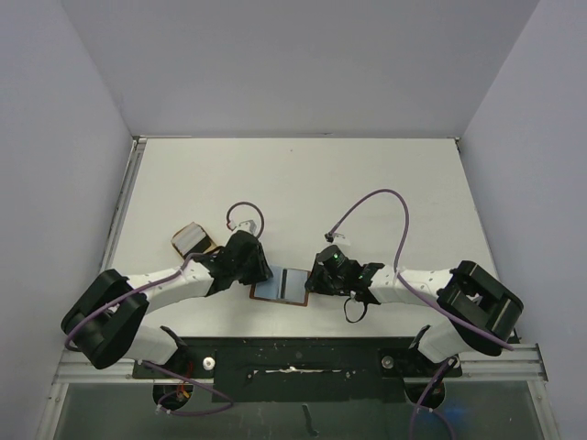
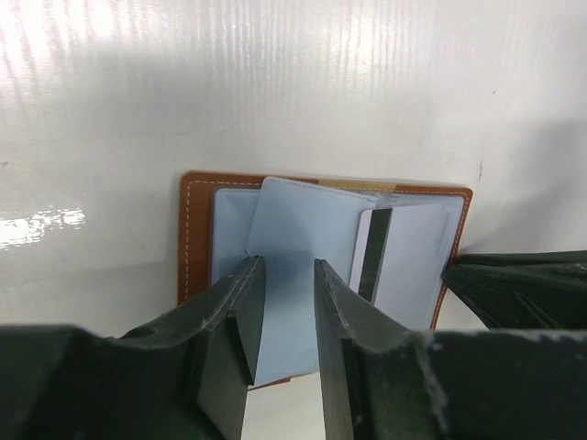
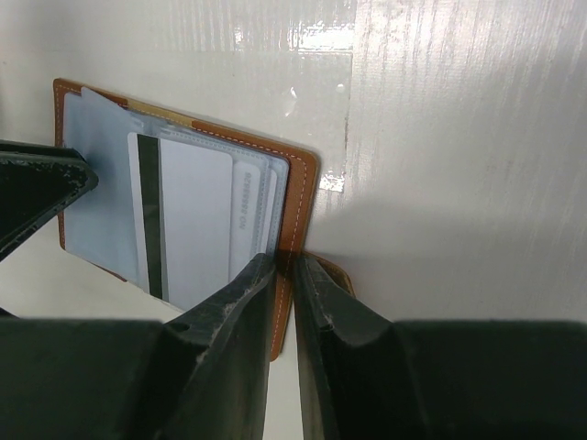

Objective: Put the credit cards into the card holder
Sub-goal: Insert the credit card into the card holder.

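Observation:
The card holder (image 1: 286,286) lies open on the table between my two grippers, brown leather (image 2: 194,238) outside and pale blue inside. A light blue page of the holder rests tilted on its left half. My left gripper (image 2: 286,266) stands over this page's near end with its fingers a little apart and nothing between the pads. A white credit card with a dark stripe (image 3: 183,220) sits in the right half. My right gripper (image 3: 285,261) is shut on the holder's brown right edge (image 3: 301,192).
A tan dish (image 1: 193,240) with something pale grey on it stands just behind the left arm. Purple cables loop above both wrists. Grey walls close the table at left, right and back.

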